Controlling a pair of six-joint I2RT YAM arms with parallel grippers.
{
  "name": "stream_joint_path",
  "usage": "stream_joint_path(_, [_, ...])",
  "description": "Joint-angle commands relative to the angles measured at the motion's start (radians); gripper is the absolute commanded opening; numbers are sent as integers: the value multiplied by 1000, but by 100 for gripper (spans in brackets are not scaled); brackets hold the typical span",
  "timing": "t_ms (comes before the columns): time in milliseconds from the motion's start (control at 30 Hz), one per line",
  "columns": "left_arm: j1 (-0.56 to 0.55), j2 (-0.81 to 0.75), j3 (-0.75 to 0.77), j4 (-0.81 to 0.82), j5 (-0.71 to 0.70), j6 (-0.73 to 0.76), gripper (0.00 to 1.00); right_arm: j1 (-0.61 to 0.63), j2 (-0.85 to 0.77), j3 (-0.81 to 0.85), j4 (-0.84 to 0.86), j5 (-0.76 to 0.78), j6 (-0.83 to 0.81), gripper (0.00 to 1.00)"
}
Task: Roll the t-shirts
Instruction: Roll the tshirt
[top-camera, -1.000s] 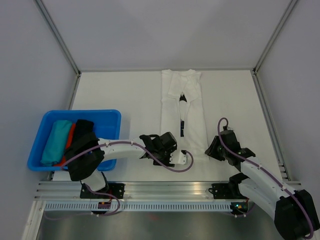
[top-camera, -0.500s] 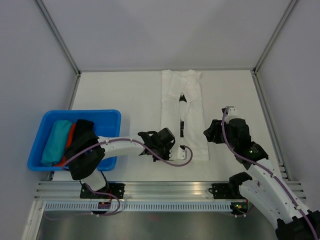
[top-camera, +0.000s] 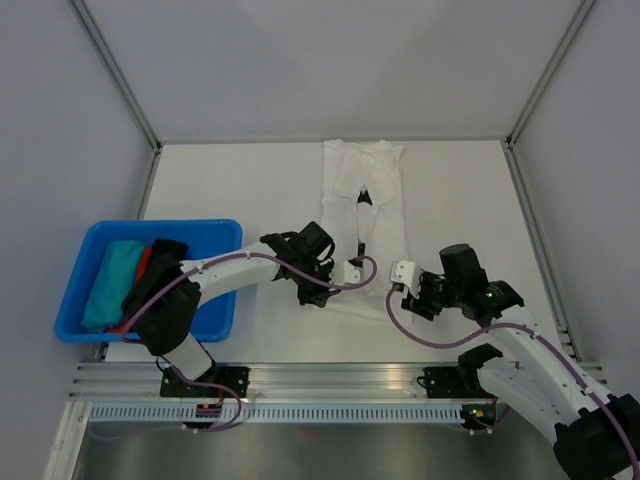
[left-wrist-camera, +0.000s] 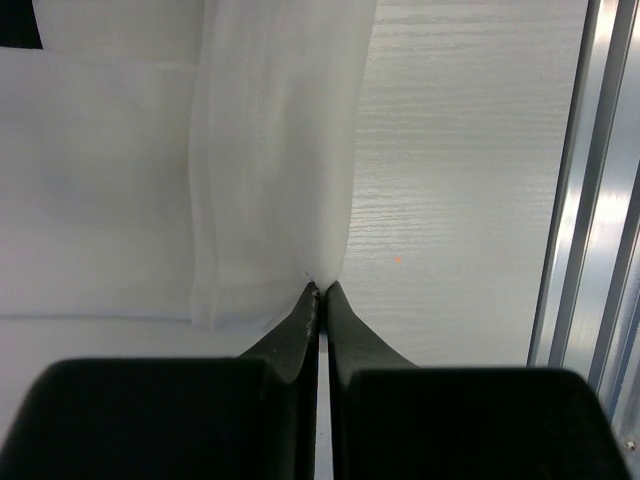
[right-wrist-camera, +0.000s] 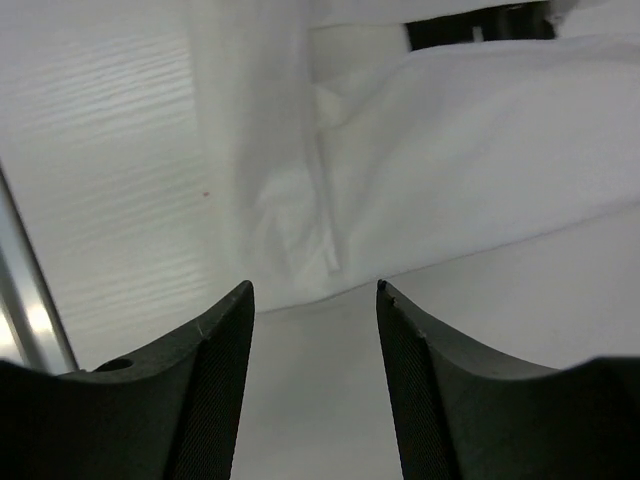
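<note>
A white t-shirt (top-camera: 385, 215) with small black marks lies folded into a long strip down the middle of the table. My left gripper (top-camera: 350, 272) is shut on its near left hem, and the pinched cloth (left-wrist-camera: 270, 150) rises from the closed fingertips of that gripper (left-wrist-camera: 322, 288). My right gripper (top-camera: 400, 275) stands open beside the near right corner of the shirt. In the right wrist view the right gripper (right-wrist-camera: 315, 290) holds nothing, and the crumpled shirt edge (right-wrist-camera: 480, 150) lies just ahead of it. Teal (top-camera: 112, 282), red (top-camera: 143, 265) and black (top-camera: 165, 255) rolls sit in the bin.
A blue bin (top-camera: 165, 226) stands at the table's left edge, close to the left arm. An aluminium rail (top-camera: 320, 378) runs along the near edge, and the same rail (left-wrist-camera: 600, 200) shows in the left wrist view. Grey walls enclose the table.
The left gripper shut on the shirt's near hem and lifted it slightly. The right gripper opened wider and turned beside the shirt's near right corner.
</note>
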Motion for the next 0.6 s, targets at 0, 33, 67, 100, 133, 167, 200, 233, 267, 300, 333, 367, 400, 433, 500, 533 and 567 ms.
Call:
stream_joint_path(0, [13,17,47,-34,75,31,2,81,-23,-46,-146,-67,-322,59])
stream_joint_path(33, [14,20,47,-36,73,33,2,112,-27,-77,-123,-41,-301,59])
stream_joint_path(67, [17,26,45,-36,70,34,2,148,-31,-91,-74,-20,-288,60])
stream_joint_path(100, [19,29,44,-37,69,33,2,204,-36,-117,-56,-3,-269,60])
stream_joint_path(133, [20,34,42,-36,69,33,2,223,-34,-132,-4,9,-249,60])
stream_joint_path(167, [20,37,41,-36,70,31,2,247,-22,-148,12,28,-242,60])
stream_joint_path(200, [20,40,38,-36,70,31,2,252,-13,-174,50,48,-238,60])
stream_joint_path(233, [20,42,36,-36,69,30,2,255,-1,-186,67,68,-239,60])
stream_joint_path(267, [20,45,35,-36,70,27,2,260,13,-192,87,81,-238,60])
stream_joint_path(300, [20,46,35,-36,70,28,2,263,48,-195,108,117,-233,60])
stream_joint_path(333, [22,46,36,-36,67,28,2,263,68,-194,148,134,-218,59])
stream_joint_path(367, [22,48,36,-36,67,28,2,263,114,-188,155,154,-222,57])
stream_joint_path(400, [23,49,38,-36,67,33,2,263,139,-182,152,154,-228,56])
stream_joint_path(433, [25,51,38,-36,69,31,2,263,162,-177,142,148,-231,53])
stream_joint_path(500, [28,52,39,-37,70,34,2,266,196,-168,145,137,-241,47])
stream_joint_path(533, [30,51,39,-37,70,36,2,269,194,-169,161,141,-213,40])
stream_joint_path(567, [30,51,38,-37,70,37,2,269,190,-175,174,151,-202,35])
